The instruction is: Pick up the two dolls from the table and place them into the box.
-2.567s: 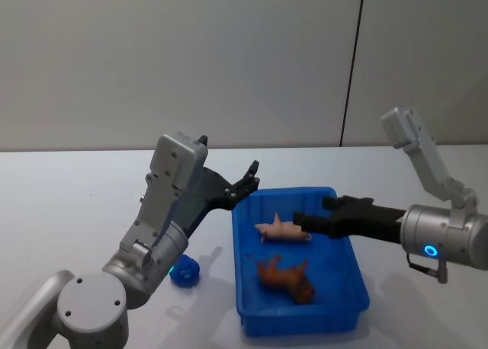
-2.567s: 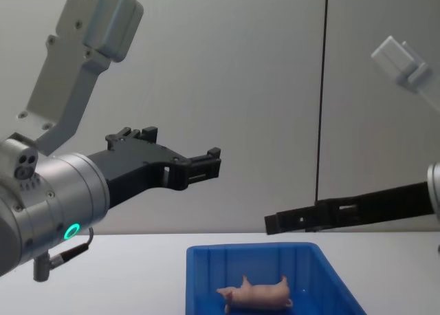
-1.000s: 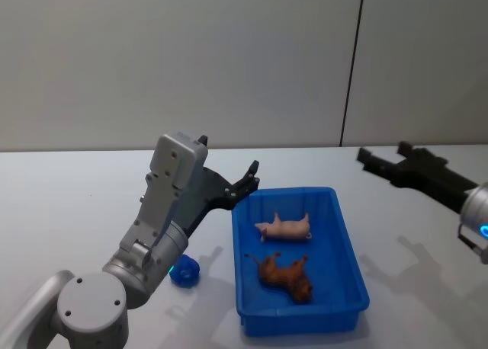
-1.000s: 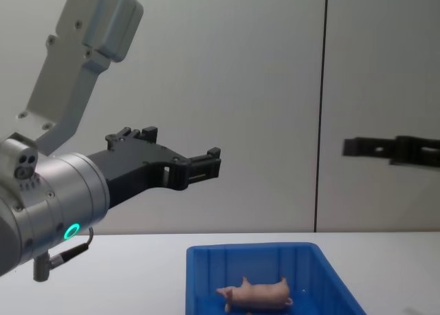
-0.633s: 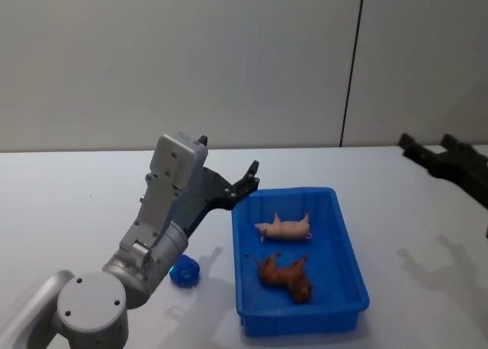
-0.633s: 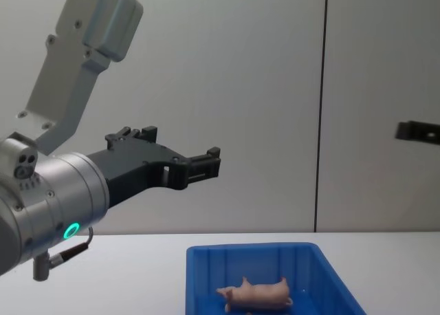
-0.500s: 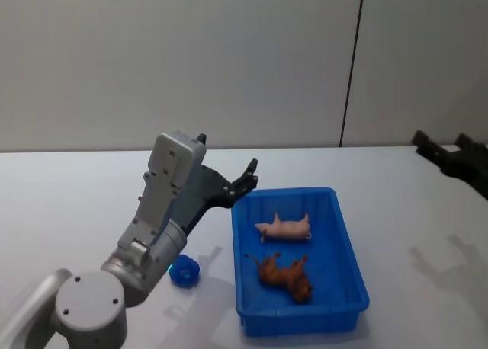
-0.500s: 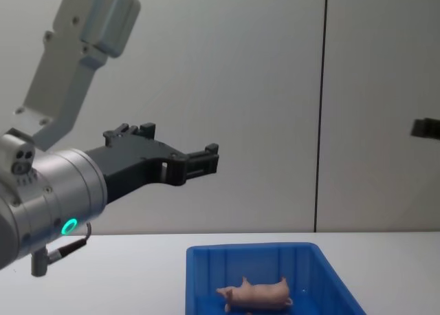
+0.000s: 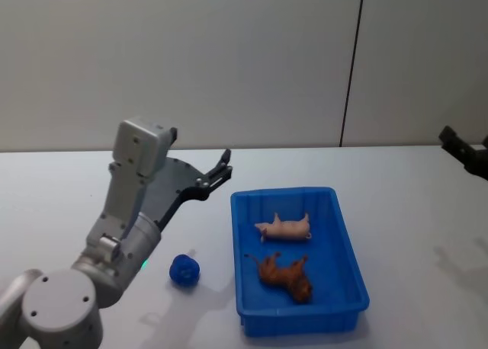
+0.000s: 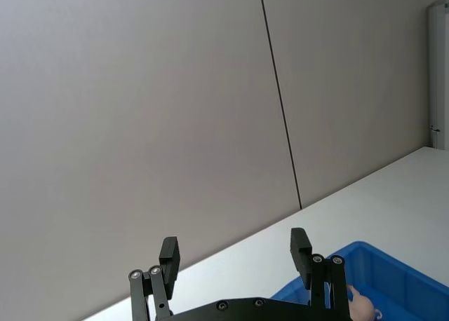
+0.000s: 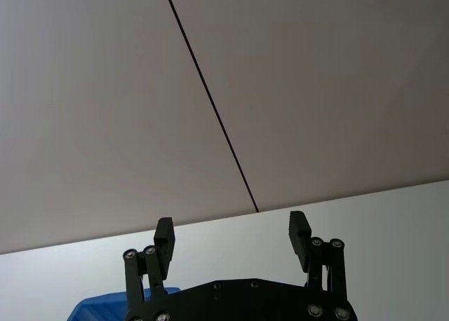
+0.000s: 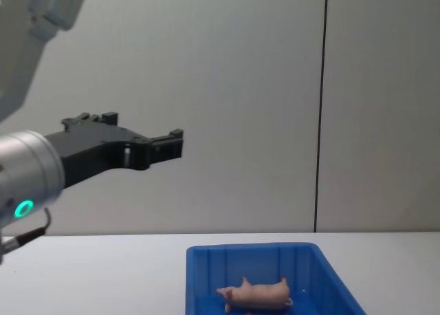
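A blue box (image 9: 284, 190) sits on a white worktop (image 9: 61, 189), right of centre in the head view. Both dolls lie on their sides inside it. The pink doll (image 9: 284, 228) is in the far half, stretched across the box. The brown doll (image 9: 286, 275) is in the near half, just beside the pink doll but not touching it.

The left end effector (image 9: 219, 168) hangs in the air above the worktop, just left of the box's far left corner, pointing forward and slightly toward the box. Its two black fingers are spread wide and hold nothing; the left wrist view shows bare wall between them. A small round blue object (image 9: 184, 270) rests on the worktop left of the box, beneath the left arm.

The right end effector (image 9: 463, 145) is at the right edge of the head view, raised above the worktop and well apart from the box. Its fingers are spread wide too, with nothing between them.

A grey wall (image 9: 229, 59) with one dark vertical seam stands behind the worktop.
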